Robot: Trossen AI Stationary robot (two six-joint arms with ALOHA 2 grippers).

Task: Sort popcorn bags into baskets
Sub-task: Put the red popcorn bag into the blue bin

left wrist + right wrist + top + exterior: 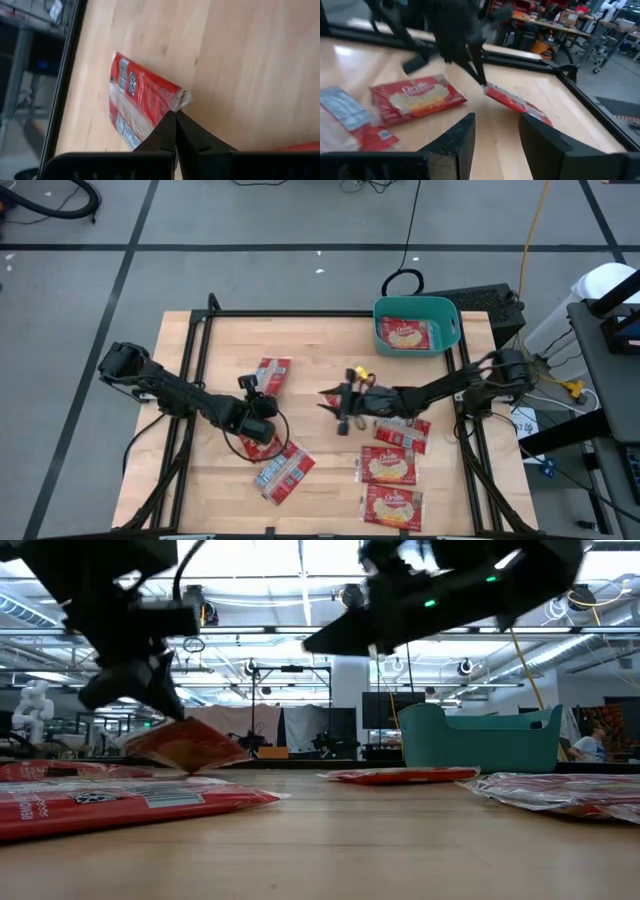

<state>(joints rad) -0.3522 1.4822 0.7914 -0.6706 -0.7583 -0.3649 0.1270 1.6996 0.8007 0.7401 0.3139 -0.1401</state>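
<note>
Popcorn bags (388, 466): red flat packets scattered on the surface; one (258, 442) tilted up at a corner.
Basket (447, 330): teal tub, one packet (405, 334) inside.

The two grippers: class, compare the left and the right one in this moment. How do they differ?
The left gripper is shut on the corner of a popcorn bag, tilting it up off the table; the right gripper is open and holds nothing. The left works at the table's left-centre; the right hangs near the middle, short of the teal basket. Both are dark and two-fingered.
</note>
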